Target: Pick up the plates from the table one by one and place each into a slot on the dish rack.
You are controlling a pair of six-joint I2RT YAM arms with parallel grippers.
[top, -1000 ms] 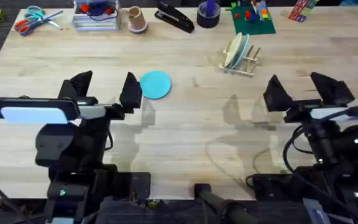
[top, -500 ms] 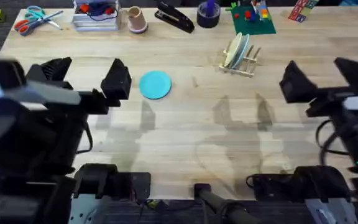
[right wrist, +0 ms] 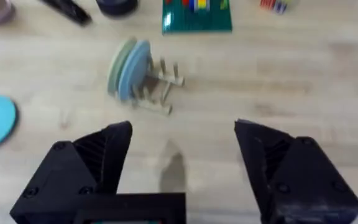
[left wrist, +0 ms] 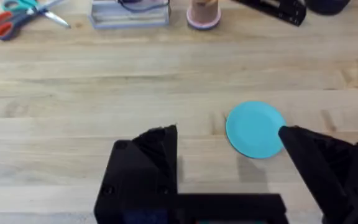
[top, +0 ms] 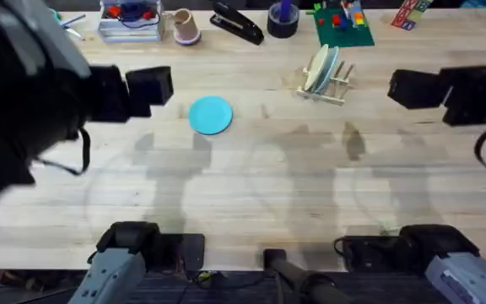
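Blue plate pending pickup; left arm nearer.
Blue plate (top: 211,114) lies flat mid-table (top: 251,194), beside the left gripper (left wrist: 229,146), fingers apart; right gripper (right wrist: 182,152) fingers apart, facing the dish rack (right wrist: 157,87).

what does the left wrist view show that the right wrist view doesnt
Left wrist view alone: the scissors, a clear tray and a fuller view of the cup, with the left gripper open just short of the blue plate.

Right wrist view alone: the dish rack holding upright plates, the green baseplate, and the right gripper open over bare table.

Both: the blue plate lying flat, the wood table and the black stapler.
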